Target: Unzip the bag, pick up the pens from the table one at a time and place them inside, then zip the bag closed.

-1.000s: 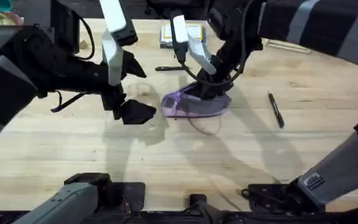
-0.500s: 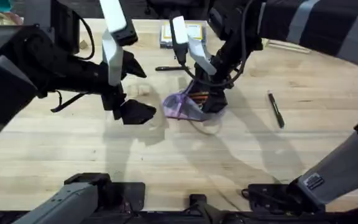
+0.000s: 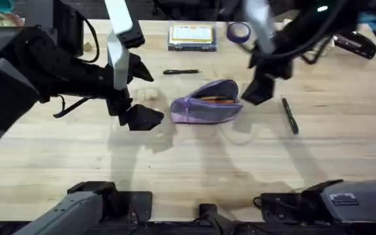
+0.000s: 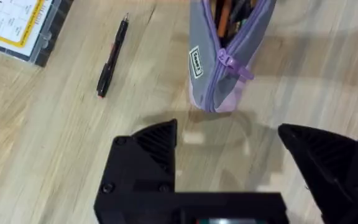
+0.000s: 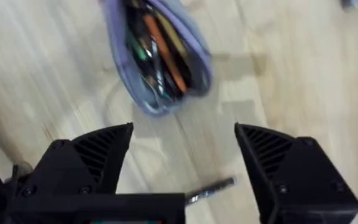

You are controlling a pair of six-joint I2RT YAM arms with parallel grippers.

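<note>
We note the right gripper [image 3: 258, 90] has lifted clear of the bag [image 3: 206, 108] since half a second ago; its jaws stand spread and empty. The bag has dropped flat on the table [image 3: 194, 163], zipper open, pens visible inside. We read this as the bag's mouth pulled open. Left gripper [image 3: 136, 117], spread, hovers just beside the bag's left end. Two pens remain out: one [image 3: 181, 72] behind the bag, one [image 3: 290, 116] to its right. A blue-and-yellow box [image 3: 191, 36] sits at the far edge.
</note>
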